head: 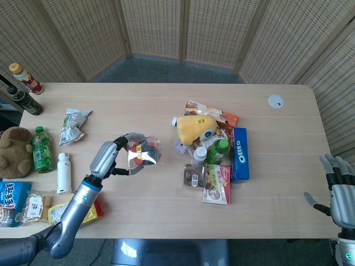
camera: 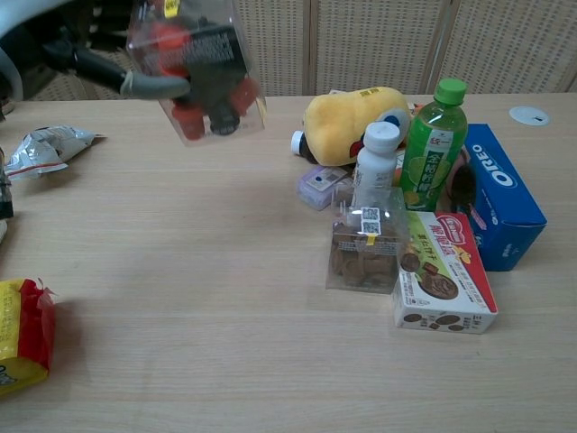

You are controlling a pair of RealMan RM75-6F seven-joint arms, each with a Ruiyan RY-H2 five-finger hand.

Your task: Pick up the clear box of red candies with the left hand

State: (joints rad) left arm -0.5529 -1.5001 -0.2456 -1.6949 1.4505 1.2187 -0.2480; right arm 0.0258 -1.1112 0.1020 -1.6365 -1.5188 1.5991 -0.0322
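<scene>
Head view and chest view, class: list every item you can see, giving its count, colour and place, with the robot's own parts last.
candy box: 1, clear with red candies, lifted off table
brown snack box: 1, clear, centre
Oreo box: 1, blue, right
plush toy: 1, yellow, centre
green bottle: 1, beside plush
white bottle: 1, centre
teddy: 1, brown, left edge
left hand: grey, fingers holding candy box
right hand: grey, over the table's right edge, empty

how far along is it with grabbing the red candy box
Nearly done. The left robot hand grips the candy box, and the chest view shows the box hanging well above the table, away from the snack pile with the cookie box. The right robot hand sits idle at the table edge. Only holding it steady looks left.
</scene>
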